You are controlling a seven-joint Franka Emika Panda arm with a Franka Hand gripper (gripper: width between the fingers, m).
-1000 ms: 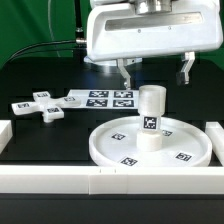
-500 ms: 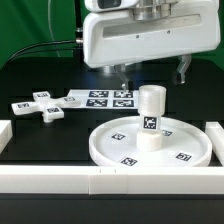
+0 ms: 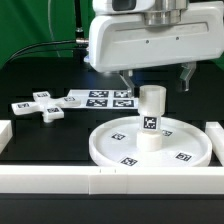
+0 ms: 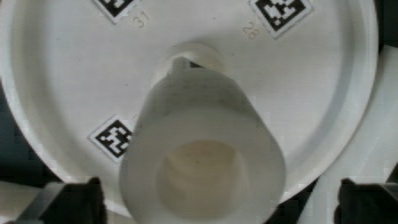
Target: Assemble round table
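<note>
The large rimmed round disc [image 3: 150,143] lies flat on the black table near the front. The short cylinder leg [image 3: 151,118] stands upright in its middle, with a tag on its side. The cross-shaped foot [image 3: 38,105] lies loose at the exterior view's left. My gripper [image 3: 157,78] hangs open just above and behind the leg's top, with one finger on each side, touching nothing. In the wrist view the leg [image 4: 205,160] rises from the disc [image 4: 71,80] between my dark fingertips [image 4: 75,200], which stand apart from it.
The marker board [image 3: 100,98] lies behind the disc, next to the foot. Long white border rails [image 3: 100,180] run along the front edge, with end blocks at both sides. A green backdrop stands behind the table.
The gripper has shifted slightly down above the leg. The disc, leg and foot have not moved.
</note>
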